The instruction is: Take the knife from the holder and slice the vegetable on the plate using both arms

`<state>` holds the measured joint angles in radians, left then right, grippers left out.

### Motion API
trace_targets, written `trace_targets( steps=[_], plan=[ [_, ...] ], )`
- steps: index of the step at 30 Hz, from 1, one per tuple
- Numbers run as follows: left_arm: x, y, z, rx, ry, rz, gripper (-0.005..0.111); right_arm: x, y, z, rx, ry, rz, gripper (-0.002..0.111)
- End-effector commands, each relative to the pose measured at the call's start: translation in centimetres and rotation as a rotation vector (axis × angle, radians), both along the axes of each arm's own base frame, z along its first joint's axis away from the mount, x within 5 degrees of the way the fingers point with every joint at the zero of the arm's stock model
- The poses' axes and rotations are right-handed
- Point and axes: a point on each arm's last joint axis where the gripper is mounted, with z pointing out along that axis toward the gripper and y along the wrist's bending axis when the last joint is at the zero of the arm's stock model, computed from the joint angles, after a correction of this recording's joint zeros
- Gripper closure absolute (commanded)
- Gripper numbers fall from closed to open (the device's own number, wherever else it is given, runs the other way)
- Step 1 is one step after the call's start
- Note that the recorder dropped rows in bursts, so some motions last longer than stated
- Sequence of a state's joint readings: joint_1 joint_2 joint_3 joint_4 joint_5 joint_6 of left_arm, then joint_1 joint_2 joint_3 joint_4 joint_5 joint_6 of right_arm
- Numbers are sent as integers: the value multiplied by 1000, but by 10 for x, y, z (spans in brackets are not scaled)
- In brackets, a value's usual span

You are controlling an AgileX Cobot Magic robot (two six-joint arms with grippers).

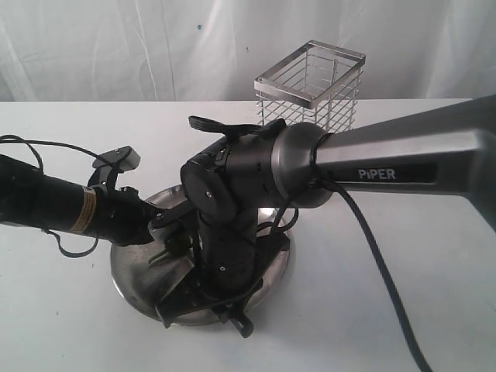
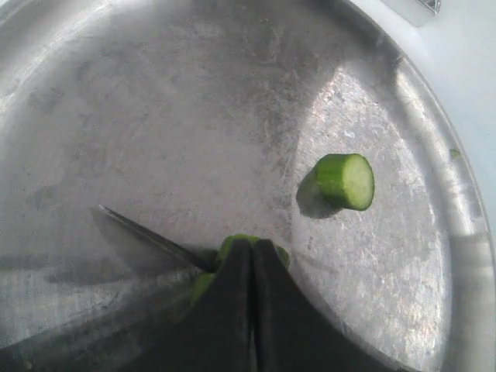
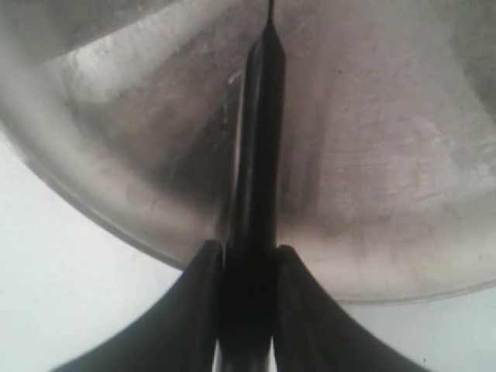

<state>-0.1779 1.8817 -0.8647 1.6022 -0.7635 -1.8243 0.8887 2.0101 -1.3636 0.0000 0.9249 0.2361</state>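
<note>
The steel plate [image 1: 128, 267] lies at the table's front middle, with both arms over it. My left gripper [image 2: 253, 244] is shut on the green vegetable [image 2: 236, 240], pressing it on the plate [image 2: 194, 101]; green shows on either side of the fingertips. A cut round piece [image 2: 345, 180] with a pale face lies apart on the plate. My right gripper [image 3: 249, 260] is shut on the knife [image 3: 260, 139], whose dark blade reaches out over the plate [image 3: 387, 155]. The blade tip [image 2: 147, 232] meets the vegetable beside the left fingers. The wire holder [image 1: 310, 85] stands behind.
The PiPER arm [image 1: 403, 159] crosses from the right over the plate and hides much of it. Its black cable [image 1: 380, 271] hangs over the white table [image 1: 403, 325]. A loose cable [image 1: 23, 143] curls by the left arm. White cloth forms the backdrop.
</note>
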Motion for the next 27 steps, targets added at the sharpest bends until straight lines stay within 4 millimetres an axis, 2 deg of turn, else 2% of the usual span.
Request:
trace_targets(
  steps=[1, 7, 13, 20, 27],
  plan=[
    [-24, -10, -24, 95, 50, -181, 107, 9, 4, -1, 63, -55, 7, 108],
    [-24, -11, -23, 88, 47, -186, 107, 13, 9, 3, 111, -89, 8, 108],
    [-24, -11, -23, 86, 48, -187, 107, 21, 14, 16, 138, -120, 6, 108],
    [-25, -11, -22, 81, 49, -191, 107, 31, 17, 1, 82, -75, -1, 108],
    [-24, -11, -22, 83, 40, -191, 107, 31, 16, 2, 38, -44, 2, 108]
  ],
)
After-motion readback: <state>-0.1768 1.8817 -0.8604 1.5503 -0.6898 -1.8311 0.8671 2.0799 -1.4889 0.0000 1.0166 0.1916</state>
